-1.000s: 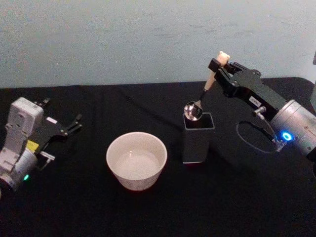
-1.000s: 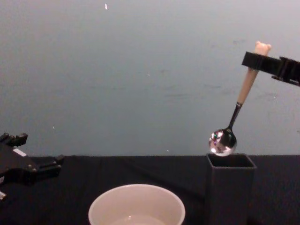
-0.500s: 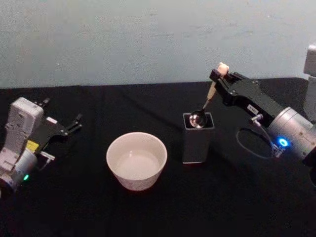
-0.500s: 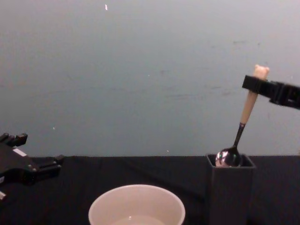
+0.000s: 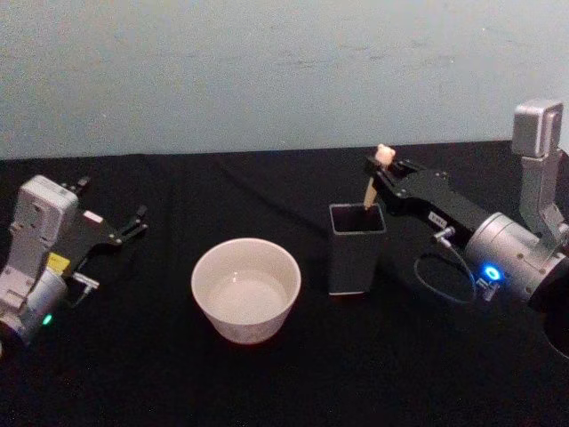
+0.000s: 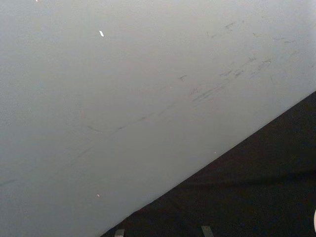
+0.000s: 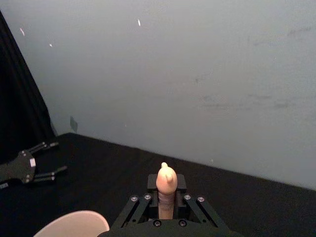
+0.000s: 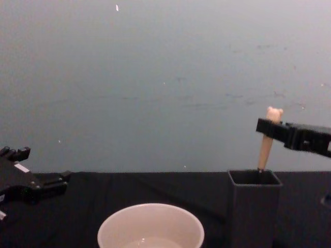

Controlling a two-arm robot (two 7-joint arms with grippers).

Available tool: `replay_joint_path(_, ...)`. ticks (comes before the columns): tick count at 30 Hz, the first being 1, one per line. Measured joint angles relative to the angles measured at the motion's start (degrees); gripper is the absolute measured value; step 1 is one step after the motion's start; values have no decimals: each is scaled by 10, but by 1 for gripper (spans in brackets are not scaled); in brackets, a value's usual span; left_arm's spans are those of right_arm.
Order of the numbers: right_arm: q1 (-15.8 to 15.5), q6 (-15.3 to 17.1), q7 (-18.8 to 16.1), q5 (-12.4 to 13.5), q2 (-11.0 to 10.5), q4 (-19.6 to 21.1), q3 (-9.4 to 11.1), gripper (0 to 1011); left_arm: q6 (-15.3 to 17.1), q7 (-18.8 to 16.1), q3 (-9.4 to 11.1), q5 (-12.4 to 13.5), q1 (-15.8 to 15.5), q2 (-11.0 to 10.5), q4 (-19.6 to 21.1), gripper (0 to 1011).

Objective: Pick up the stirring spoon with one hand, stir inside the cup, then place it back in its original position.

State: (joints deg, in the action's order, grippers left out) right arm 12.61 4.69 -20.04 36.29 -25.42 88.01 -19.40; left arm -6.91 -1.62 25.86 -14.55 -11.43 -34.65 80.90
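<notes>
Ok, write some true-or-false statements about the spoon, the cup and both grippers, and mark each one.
1. The right gripper is shut on the stirring spoon just below its bear head. True.
2. The spoon's lower end is in the cup. False: it goes down into the dark holder.
3. The left gripper is open, at the table's left side. True.
4. The cup touches the holder. False: they stand apart.
</notes>
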Motion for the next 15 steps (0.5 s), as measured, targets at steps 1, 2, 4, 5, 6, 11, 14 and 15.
replay_joint_path(1, 0, 1, 0, -1, 1, -2, -1, 189, 0, 0, 0, 0, 0, 0, 0, 1001)
replay_joint_path(2, 1, 4, -1, -3, 2, -6, -2, 189, 0, 0, 0, 0, 0, 0, 0, 1001)
replay_joint_path(4, 2, 6, -2, -4, 3, -10, -4, 189, 0, 0, 0, 0, 0, 0, 0, 1001)
replay_joint_path(5, 3, 8, -3, -5, 4, -12, -5, 189, 0, 0, 0, 0, 0, 0, 0, 1001)
replay_joint_path(6, 4, 10, -4, -6, 5, -16, -6, 189, 0, 0, 0, 0, 0, 0, 0, 1001)
replay_joint_path(11, 6, 15, -7, -9, 7, -23, -10, 189, 0, 0, 0, 0, 0, 0, 0, 1001)
replay_joint_path(14, 6, 17, -8, -10, 9, -26, -10, 189, 0, 0, 0, 0, 0, 0, 0, 1001)
replay_joint_path(15, 6, 18, -8, -11, 9, -26, -10, 189, 0, 0, 0, 0, 0, 0, 0, 1001)
